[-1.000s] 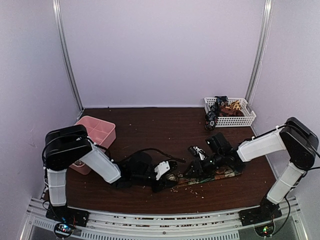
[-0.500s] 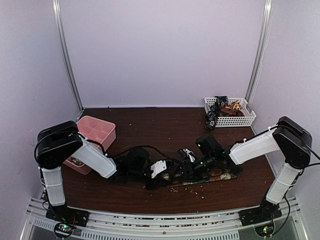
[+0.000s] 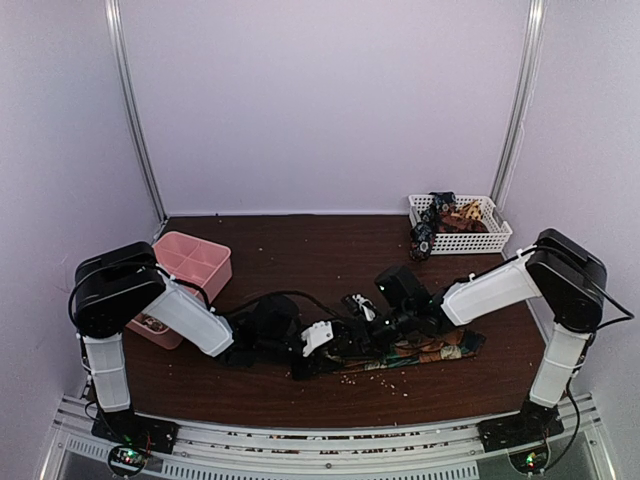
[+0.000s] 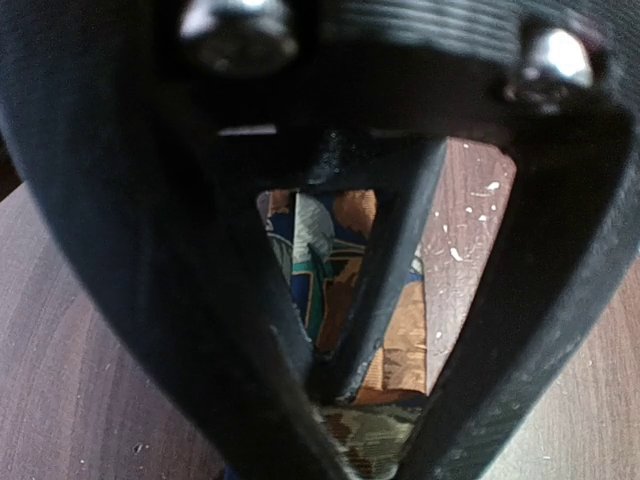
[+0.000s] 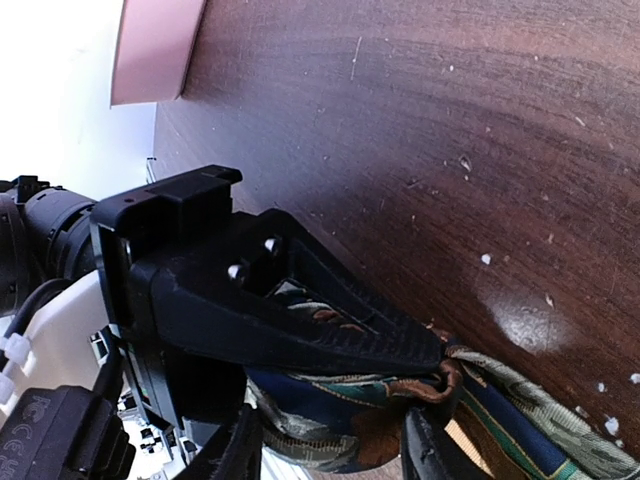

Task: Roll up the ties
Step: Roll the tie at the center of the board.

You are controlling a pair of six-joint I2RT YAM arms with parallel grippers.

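Note:
A patterned tie [image 3: 435,350] of brown, orange, green and dark blue lies flat along the table front, its left end wound into a small coil [image 5: 340,410]. My left gripper [image 3: 338,345] is shut on that end; the fabric [image 4: 340,260] shows between its narrowed fingers [image 5: 330,320], and the coil wraps around their tips. My right gripper [image 3: 365,318] meets it from the right. In the right wrist view the right gripper [image 5: 332,445] stands open, one finger on each side of the coil. More ties [image 3: 445,215] lie bunched in a white basket.
The white basket [image 3: 495,238] stands at the back right. A pink compartment box [image 3: 195,262] sits at the left, behind the left arm. Pale crumbs [image 3: 375,378] are scattered on the dark wooden table [image 3: 310,255] near the tie.
The right arm has slid left, closer to the left gripper, and its jaws widened, then narrowed somewhat. The left arm drew back left a little, still holding the tie's end.

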